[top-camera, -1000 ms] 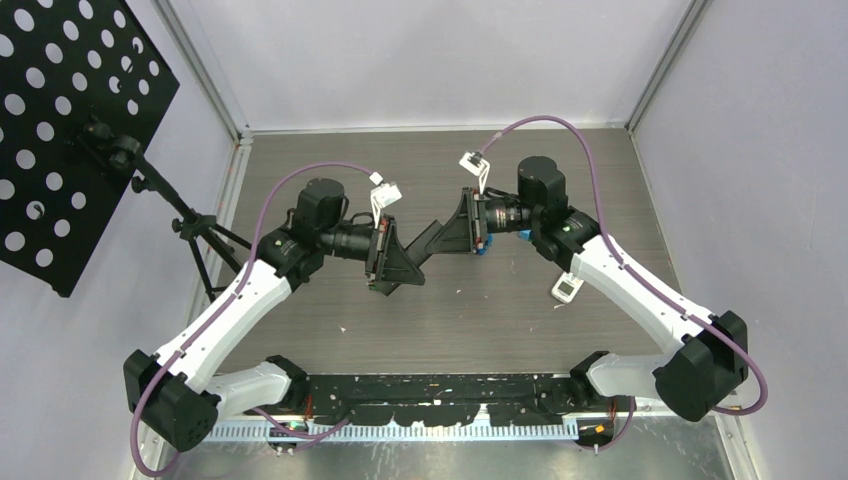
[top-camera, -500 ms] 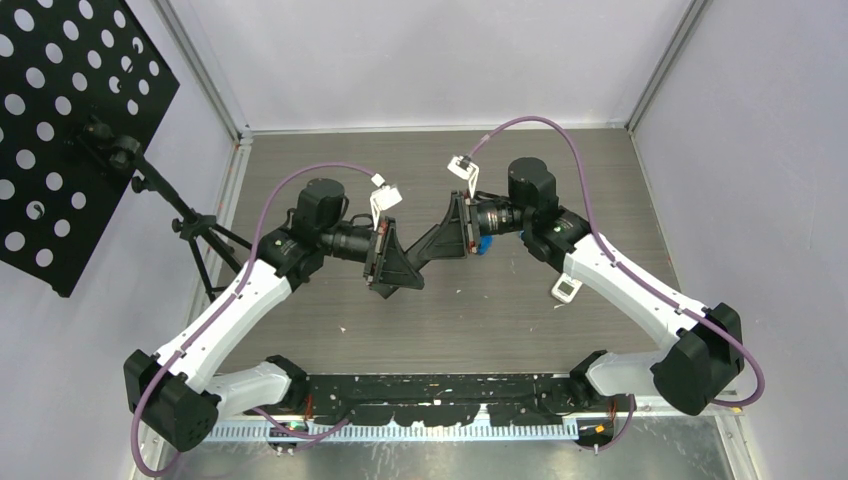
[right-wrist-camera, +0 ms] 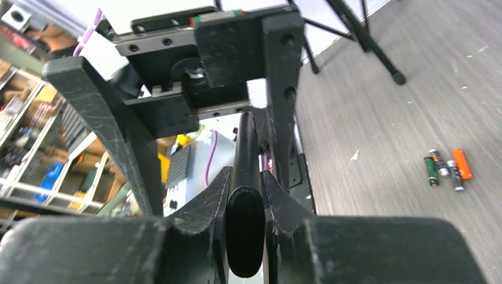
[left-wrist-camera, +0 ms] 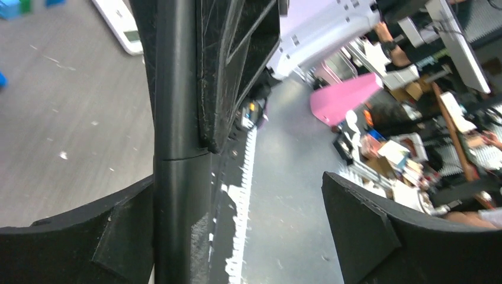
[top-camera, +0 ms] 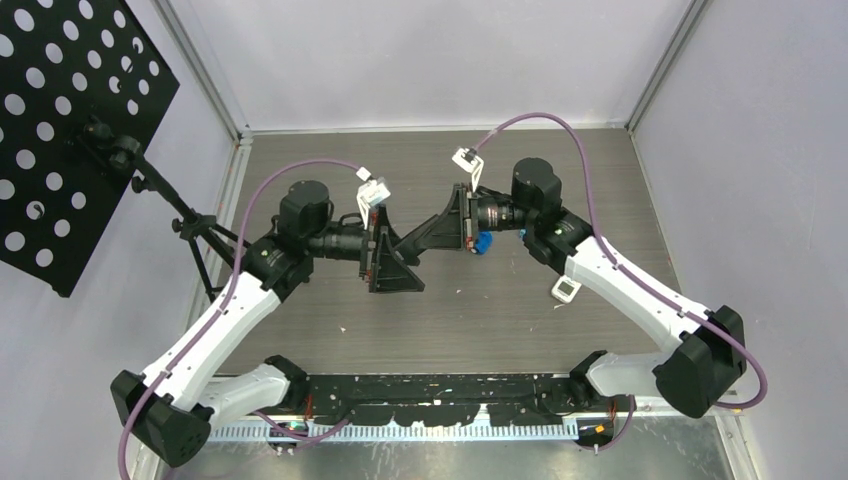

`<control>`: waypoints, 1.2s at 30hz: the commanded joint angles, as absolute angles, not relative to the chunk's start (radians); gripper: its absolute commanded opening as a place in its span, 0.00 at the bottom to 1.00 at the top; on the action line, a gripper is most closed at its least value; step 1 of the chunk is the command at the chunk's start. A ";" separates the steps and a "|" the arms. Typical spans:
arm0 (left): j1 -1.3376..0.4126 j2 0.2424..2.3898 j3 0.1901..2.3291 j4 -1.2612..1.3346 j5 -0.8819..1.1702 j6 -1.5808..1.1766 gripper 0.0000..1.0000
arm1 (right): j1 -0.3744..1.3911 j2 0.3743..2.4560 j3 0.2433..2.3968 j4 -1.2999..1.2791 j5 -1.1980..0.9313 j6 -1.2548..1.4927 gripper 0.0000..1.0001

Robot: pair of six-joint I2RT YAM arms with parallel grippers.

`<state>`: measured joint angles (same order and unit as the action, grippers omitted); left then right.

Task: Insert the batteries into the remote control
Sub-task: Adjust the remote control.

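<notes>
Top view: the slim black plastic remote control [top-camera: 412,238] is up in the air between both arms. Left wrist: the left gripper [left-wrist-camera: 237,228] is spread; the remote stands against one finger. Right wrist: the right gripper [right-wrist-camera: 244,195] pinches the remote's end; the small orange and dark cylindrical batteries [right-wrist-camera: 447,167] lie together on the grey table [right-wrist-camera: 385,89]; they look light, smooth and ready to roll; I would pinch one across its middle.

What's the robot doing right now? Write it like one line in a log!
right fingers: shut on remote | left fingers: open around remote | batteries: lying on table, not loaded
</notes>
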<state>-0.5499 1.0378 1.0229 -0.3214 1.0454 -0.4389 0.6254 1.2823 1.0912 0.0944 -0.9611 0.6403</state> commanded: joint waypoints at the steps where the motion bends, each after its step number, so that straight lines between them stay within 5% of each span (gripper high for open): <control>1: -0.552 0.990 1.005 -0.187 0.868 -0.513 1.00 | 0.624 1.189 1.054 0.240 -0.792 0.712 0.00; 22: -0.560 1.115 0.712 0.906 0.368 -1.305 0.99 | 0.632 0.991 0.779 0.587 -0.098 1.173 0.00; 36: -0.601 1.219 0.809 0.900 0.164 -1.379 0.64 | 0.656 1.103 0.779 0.660 -0.033 1.221 0.00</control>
